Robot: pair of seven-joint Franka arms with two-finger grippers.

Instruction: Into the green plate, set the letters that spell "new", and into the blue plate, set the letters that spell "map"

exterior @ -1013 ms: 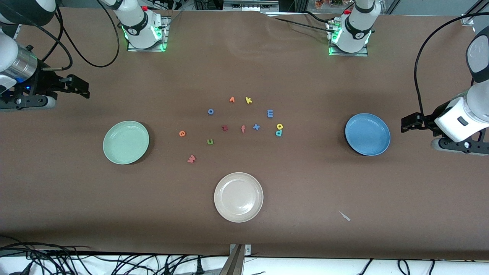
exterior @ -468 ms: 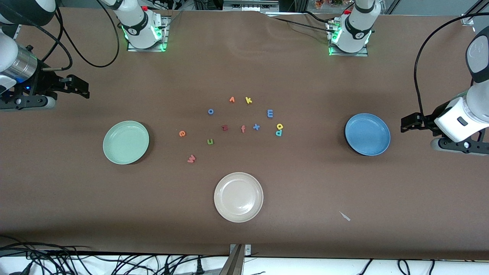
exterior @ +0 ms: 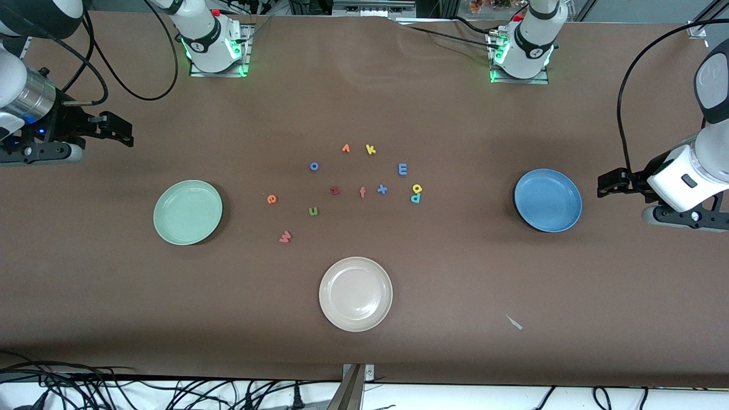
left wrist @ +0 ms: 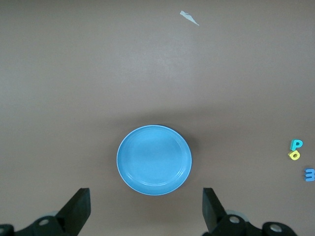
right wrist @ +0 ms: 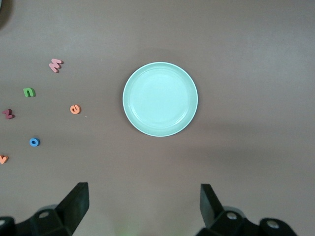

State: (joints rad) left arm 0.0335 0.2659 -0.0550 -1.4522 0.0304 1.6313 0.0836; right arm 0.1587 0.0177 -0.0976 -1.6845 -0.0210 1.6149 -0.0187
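The green plate [exterior: 188,212] lies empty toward the right arm's end of the table, and the blue plate [exterior: 548,200] lies empty toward the left arm's end. Between them on the table are the orange e [exterior: 271,199], green n [exterior: 313,211] and pinkish w [exterior: 285,236]. The blue m [exterior: 402,168], yellow a [exterior: 417,188] and teal p [exterior: 415,197] sit closer to the blue plate. My right gripper [right wrist: 142,194] hangs open and empty near the green plate [right wrist: 160,99]. My left gripper [left wrist: 146,199] is open and empty beside the blue plate [left wrist: 154,160].
A cream-white plate [exterior: 355,294] sits nearer the front camera than the letters. Other letters lie among them: yellow k [exterior: 371,150], orange v [exterior: 345,148], blue o [exterior: 314,166], dark red z [exterior: 335,191], salmon f [exterior: 362,192], blue x [exterior: 382,189]. A paper scrap [exterior: 514,322] lies near the front edge.
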